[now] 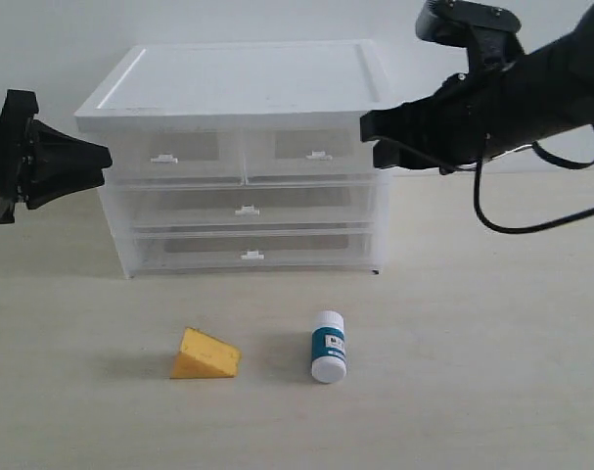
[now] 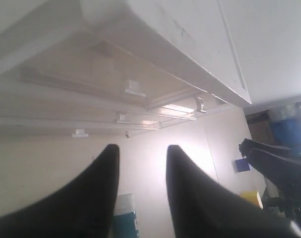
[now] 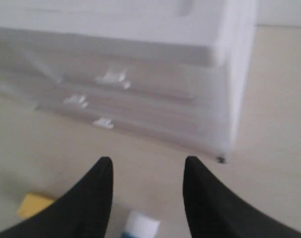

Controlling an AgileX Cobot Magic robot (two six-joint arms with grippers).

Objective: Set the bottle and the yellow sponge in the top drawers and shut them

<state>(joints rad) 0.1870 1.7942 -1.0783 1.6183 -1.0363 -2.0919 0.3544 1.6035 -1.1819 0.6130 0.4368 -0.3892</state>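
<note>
Exterior view: bottle (image 1: 328, 345) near yellow sponge (image 1: 205, 355)

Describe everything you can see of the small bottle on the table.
The bottle is a small white cylinder, plastic by its look, with a teal-blue label band around its middle and white at both ends. It seems to lie on its side on the pale table, in front of the cabinet and apart from it. The yellow sponge lies beside it, not touching. Only the table touches it.
</note>
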